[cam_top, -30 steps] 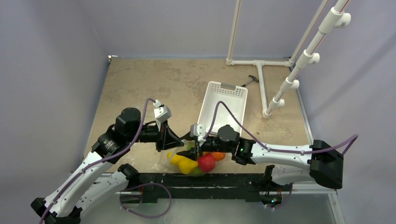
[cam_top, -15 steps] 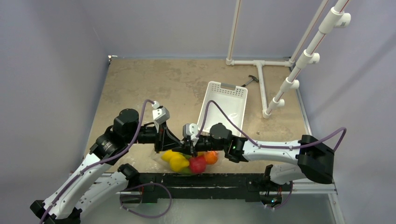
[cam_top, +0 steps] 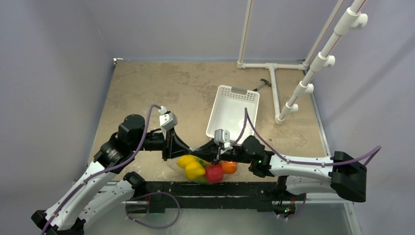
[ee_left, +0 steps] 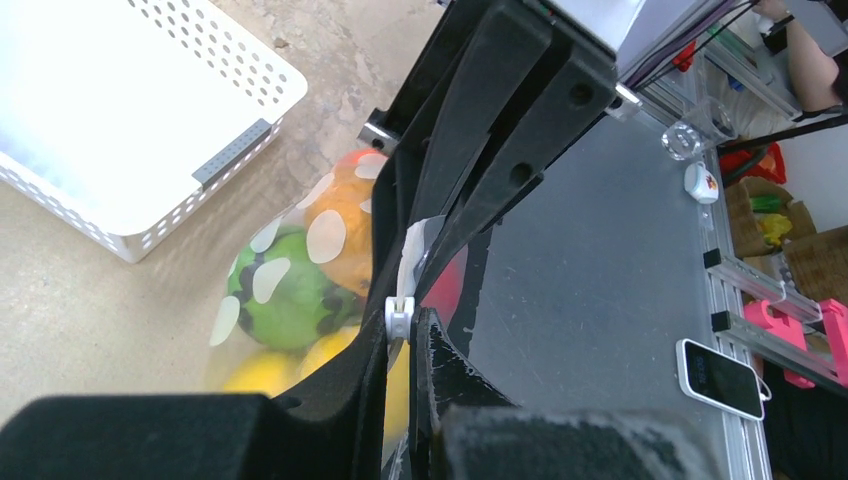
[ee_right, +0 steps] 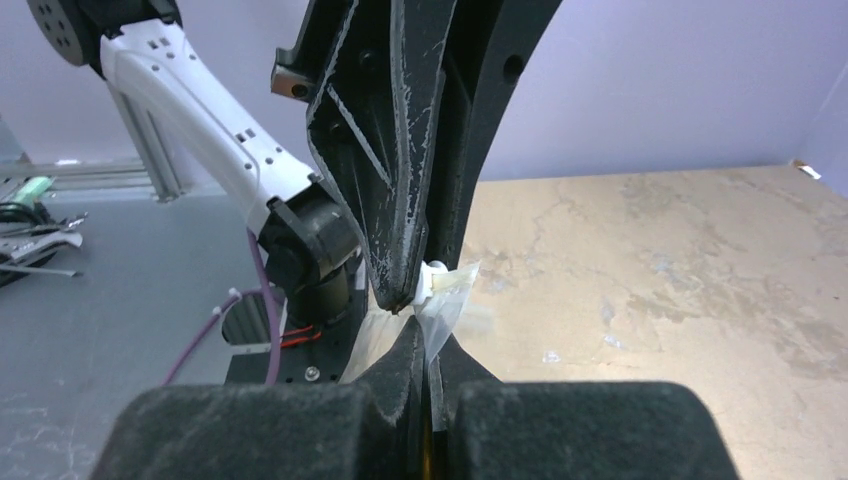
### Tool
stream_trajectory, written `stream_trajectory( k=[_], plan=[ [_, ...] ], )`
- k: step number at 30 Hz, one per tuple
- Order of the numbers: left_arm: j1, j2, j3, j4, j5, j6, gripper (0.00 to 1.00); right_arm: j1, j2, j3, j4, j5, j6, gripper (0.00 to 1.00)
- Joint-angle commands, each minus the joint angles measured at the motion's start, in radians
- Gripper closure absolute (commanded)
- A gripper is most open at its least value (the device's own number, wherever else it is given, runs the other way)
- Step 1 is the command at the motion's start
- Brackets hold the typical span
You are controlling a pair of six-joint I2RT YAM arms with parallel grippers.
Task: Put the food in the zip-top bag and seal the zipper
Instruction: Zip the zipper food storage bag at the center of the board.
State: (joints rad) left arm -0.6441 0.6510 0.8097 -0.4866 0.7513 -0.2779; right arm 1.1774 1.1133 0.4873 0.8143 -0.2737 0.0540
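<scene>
The zip-top bag (cam_top: pixel 205 169) lies at the table's near edge with the food inside: yellow (cam_top: pixel 192 169), red (cam_top: pixel 214 173) and orange (cam_top: pixel 228 167) pieces, and a dark-striped green one (ee_left: pixel 285 295) seen through the film. Above the bag my two grippers meet tip to tip. My left gripper (cam_top: pixel 195 149) (ee_left: pixel 410 330) is shut on the zipper's small white slider (ee_left: pixel 400 315). Facing it, my right gripper (cam_top: pixel 209 151) (ee_right: pixel 428 345) is shut on the bag's clear top edge (ee_right: pixel 445 300), just beside the slider (ee_right: pixel 432 280).
The white slotted basket (cam_top: pixel 234 110) stands just behind the grippers, its corner close to the bag (ee_left: pixel 230 150). A white pipe frame (cam_top: pixel 274 83) and a small dark tool (cam_top: pixel 263 84) are at the back right. The black base rail (cam_top: pixel 205 188) runs right below the bag.
My right gripper has shut on the bag's top edge. It first moved left towards the left gripper, then back to the right. The left gripper has kept its grip.
</scene>
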Motion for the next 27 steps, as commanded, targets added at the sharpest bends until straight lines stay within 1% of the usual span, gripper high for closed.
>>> stream_trajectory(
  k=[1,4,8,11,14,18,20,21,23,27],
  plan=[
    [0.001,-0.002,0.028,-0.054,-0.049,-0.004,0.98,-0.005,-0.085,-0.037,0.189,0.113,0.02,1.0],
    [0.002,0.002,0.028,-0.067,-0.059,-0.005,0.98,-0.006,-0.125,-0.066,0.222,0.139,0.027,1.0],
    [0.002,-0.004,0.018,-0.08,-0.069,-0.007,1.0,-0.006,-0.136,-0.065,0.203,0.14,0.023,1.0],
    [0.003,-0.008,0.013,-0.076,-0.066,-0.009,1.0,-0.005,-0.132,-0.05,0.163,0.126,0.017,1.0],
    [0.002,-0.01,0.016,-0.071,-0.06,-0.009,1.0,-0.005,-0.138,-0.011,0.067,0.115,-0.009,1.0],
    [0.002,-0.013,0.016,-0.064,-0.041,-0.005,1.0,-0.006,-0.164,0.041,-0.061,0.093,-0.048,0.72],
    [0.002,-0.016,0.016,-0.062,-0.033,-0.004,1.0,-0.005,-0.182,0.069,-0.13,0.067,-0.073,0.6],
    [0.002,-0.017,0.016,-0.06,-0.03,-0.003,1.0,-0.006,-0.188,0.085,-0.163,0.056,-0.086,0.56],
    [0.001,-0.02,0.017,-0.059,-0.023,-0.002,1.0,-0.006,-0.196,0.119,-0.23,0.034,-0.111,0.5],
    [0.002,-0.024,0.017,-0.056,-0.012,0.002,1.0,-0.005,-0.174,0.196,-0.373,0.004,-0.159,0.44]
  ],
)
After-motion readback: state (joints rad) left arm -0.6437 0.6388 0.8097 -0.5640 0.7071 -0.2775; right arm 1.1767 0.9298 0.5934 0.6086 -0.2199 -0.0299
